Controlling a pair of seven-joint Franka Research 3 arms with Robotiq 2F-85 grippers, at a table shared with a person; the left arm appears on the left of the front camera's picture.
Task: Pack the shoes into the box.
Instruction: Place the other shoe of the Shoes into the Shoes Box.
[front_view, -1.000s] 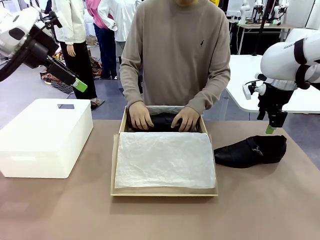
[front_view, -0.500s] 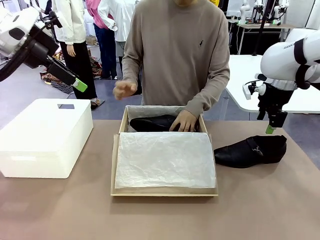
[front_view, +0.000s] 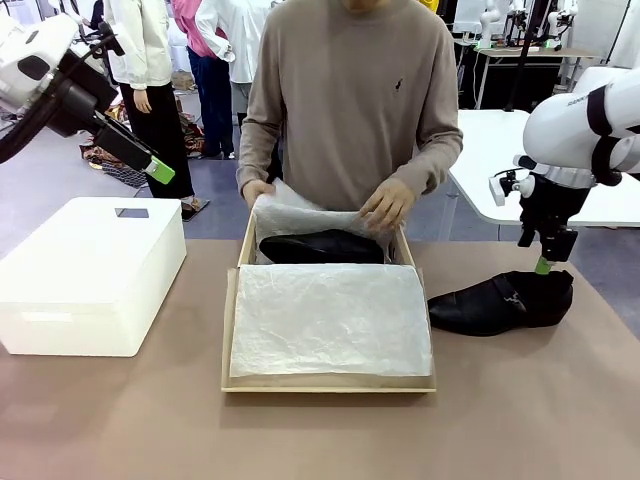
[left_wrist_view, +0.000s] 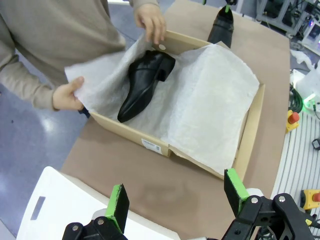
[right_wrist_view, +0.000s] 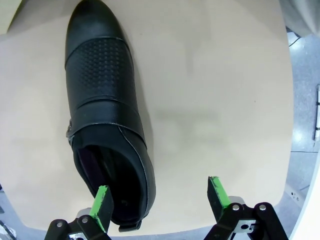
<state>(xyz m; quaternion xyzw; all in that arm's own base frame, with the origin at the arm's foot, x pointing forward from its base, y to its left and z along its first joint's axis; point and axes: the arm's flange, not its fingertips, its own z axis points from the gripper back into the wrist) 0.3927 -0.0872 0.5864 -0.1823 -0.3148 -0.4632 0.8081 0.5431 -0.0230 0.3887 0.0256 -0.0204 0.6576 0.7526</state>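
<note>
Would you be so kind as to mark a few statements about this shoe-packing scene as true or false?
1. A glossy black leather shoe lies inside the brown cardboard shoebox, on white tissue paper. True.
2. The second black shoe lies on the table at the robot's left of the shoebox. False: it lies at the robot's right of it.
3. The right claw is shut on that second shoe. False: it is open, above the shoe's heel end.
4. The person's hands are on the tissue paper at the shoebox's far end. True.
5. A white plastic box stands at the robot's left of the shoebox. True.
</note>
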